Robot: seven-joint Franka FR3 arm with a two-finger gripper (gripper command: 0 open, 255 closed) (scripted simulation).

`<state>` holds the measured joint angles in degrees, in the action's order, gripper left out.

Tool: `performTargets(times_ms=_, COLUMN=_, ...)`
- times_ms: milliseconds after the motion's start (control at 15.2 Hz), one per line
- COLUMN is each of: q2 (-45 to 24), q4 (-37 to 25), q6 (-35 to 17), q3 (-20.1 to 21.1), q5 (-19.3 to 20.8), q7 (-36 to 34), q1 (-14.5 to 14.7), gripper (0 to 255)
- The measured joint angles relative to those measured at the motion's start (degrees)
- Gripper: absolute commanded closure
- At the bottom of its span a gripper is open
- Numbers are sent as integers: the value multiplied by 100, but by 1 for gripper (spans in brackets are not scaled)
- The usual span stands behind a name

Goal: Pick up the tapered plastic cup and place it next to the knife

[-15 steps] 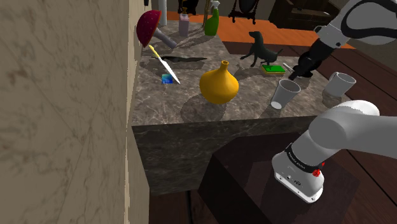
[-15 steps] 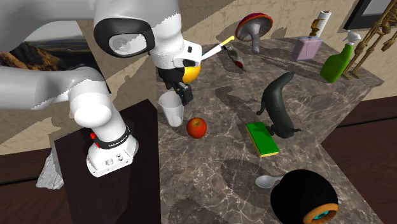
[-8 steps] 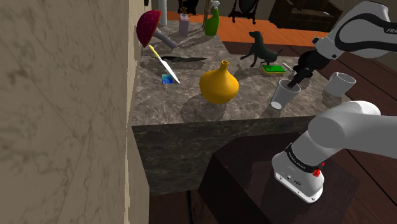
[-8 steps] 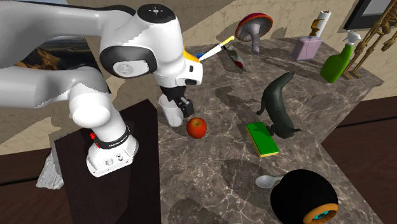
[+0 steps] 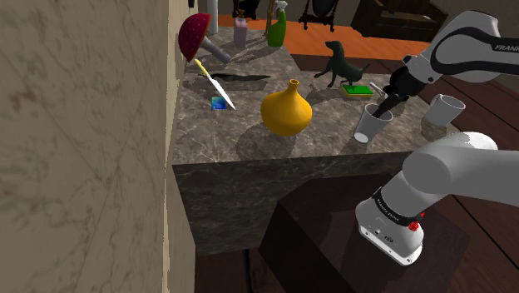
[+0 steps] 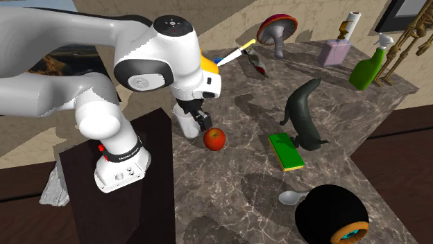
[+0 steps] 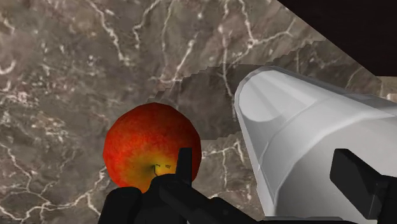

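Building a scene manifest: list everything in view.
cup: 2, white, counter edge by stand
apple: 1, red, beside cup
knife: 1, yellow handle, by mushroom
vase: 1, yellow, mid-counter
mushroom: 1, red cap, far end
dog: 1, black, by sponge
sponge: 1, green, by dog
sprayer: 1, green, far end
bottle: 1, lilac, far end
spoon: 1, grey, by ball
ball: 1, black, counter corner
arm: 1, white, over cup
tool: 1, black, open, at cup

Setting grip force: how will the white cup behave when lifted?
The cup looks thin-walled, so probably light. It narrows toward its base, so a nudge may tip it. Its smooth sides could slip in the gripper.
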<state>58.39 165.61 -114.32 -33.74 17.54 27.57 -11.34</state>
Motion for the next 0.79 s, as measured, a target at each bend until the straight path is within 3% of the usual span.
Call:
performTargets(times_ms=66, q2=0, q4=1, q6=-2, q3=-1, q5=1, q7=0, q1=0, gripper=0)
performTargets(times_ms=132, q2=0, q4=1, q6=-2, q3=-1, q5=1, q7=0, q1=0, gripper=255)
performTargets(times_ms=792, q2=-1, q4=-4, q6=-4, q3=-1, q5=1, q7=0, q1=0, gripper=255)
